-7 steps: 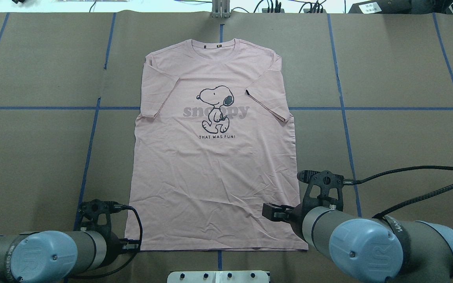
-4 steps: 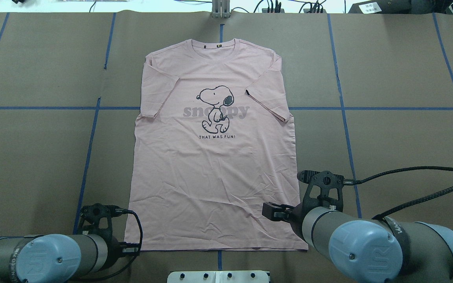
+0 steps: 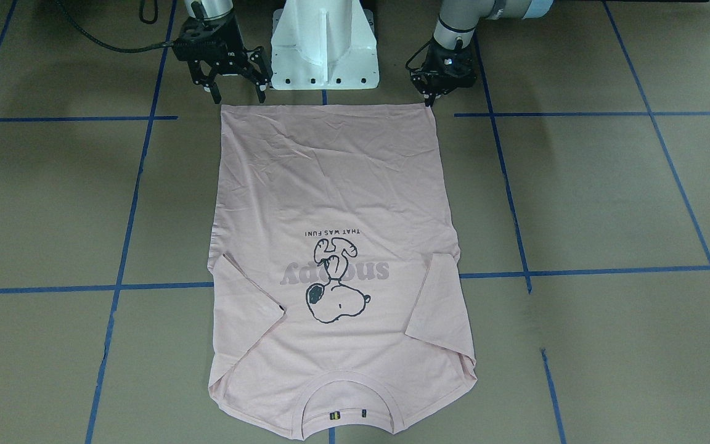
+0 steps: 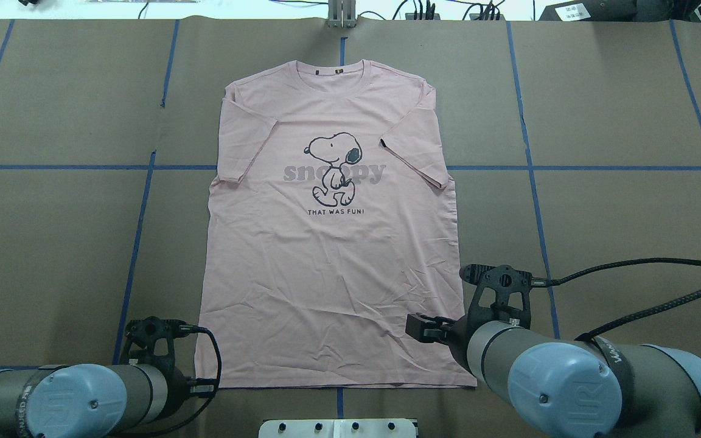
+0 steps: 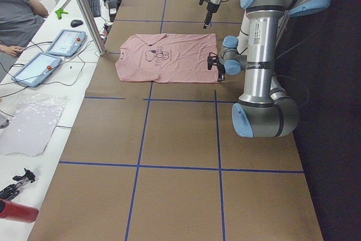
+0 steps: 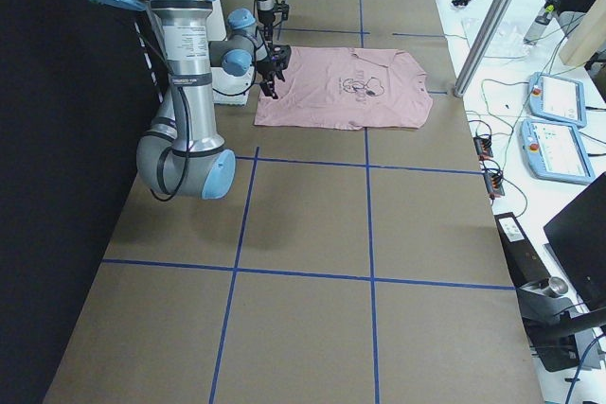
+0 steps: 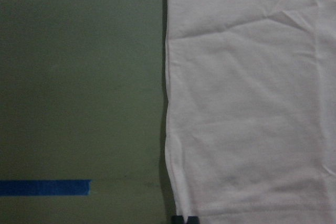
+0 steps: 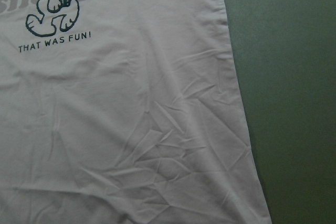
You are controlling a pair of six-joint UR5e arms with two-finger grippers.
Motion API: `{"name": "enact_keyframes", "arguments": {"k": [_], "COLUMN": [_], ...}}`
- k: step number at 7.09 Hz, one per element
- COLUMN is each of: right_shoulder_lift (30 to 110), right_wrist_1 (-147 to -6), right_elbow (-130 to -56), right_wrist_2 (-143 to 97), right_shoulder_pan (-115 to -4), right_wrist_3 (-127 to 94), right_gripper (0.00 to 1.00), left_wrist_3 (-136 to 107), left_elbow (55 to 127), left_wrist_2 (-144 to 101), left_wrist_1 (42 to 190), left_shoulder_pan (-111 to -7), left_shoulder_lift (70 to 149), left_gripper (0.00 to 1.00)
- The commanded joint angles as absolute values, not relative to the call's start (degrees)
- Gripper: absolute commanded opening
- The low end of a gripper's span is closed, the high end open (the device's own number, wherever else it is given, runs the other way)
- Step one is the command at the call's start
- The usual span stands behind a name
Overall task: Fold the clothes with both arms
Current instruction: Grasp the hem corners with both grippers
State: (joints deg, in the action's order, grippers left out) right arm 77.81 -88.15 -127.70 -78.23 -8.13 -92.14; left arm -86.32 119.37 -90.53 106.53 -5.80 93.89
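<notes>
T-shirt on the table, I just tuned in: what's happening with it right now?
The pink T-shirt lies flat, print up, with its sleeves lying in over the body and no body fold made yet. Both arms are at the hem nearest the robot. The left gripper sits at its hem corner with its fingers nearly together; whether it has pinched cloth isn't clear. The right gripper hangs open by the other corner.
</notes>
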Motion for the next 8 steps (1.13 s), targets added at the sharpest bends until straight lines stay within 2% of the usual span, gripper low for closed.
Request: {"name": "enact_keyframes", "arguments": {"k": [1,3,8], "right_shoulder_lift": [78.83,79.28,82.44], "right_wrist_1": [-88.07,-88.15,-88.07], "right_elbow": [-125.79,-123.58,-122.08], "right_wrist_2": [-76.05,-71.91,-69.61], "right_shoulder_pan": [-6.17,-2.65,0.61], "right_wrist_3": [-94.81,-98.69,-101.06], "right_gripper": [0.92,0.66,0.62], "left_wrist_3": [-86.13,-85.96,-85.78], "left_elbow": [119.79,119.8,119.36], "left_wrist_2": [-90.61,-90.88,-91.23], "left_wrist_1": [106.52,106.52,106.88], "left_shoulder_pan": [-5.71,-5.71,-5.63], "left_shoulder_lift": [94.22,94.48,94.66], "left_gripper": [0.0,0.0,0.0]}}
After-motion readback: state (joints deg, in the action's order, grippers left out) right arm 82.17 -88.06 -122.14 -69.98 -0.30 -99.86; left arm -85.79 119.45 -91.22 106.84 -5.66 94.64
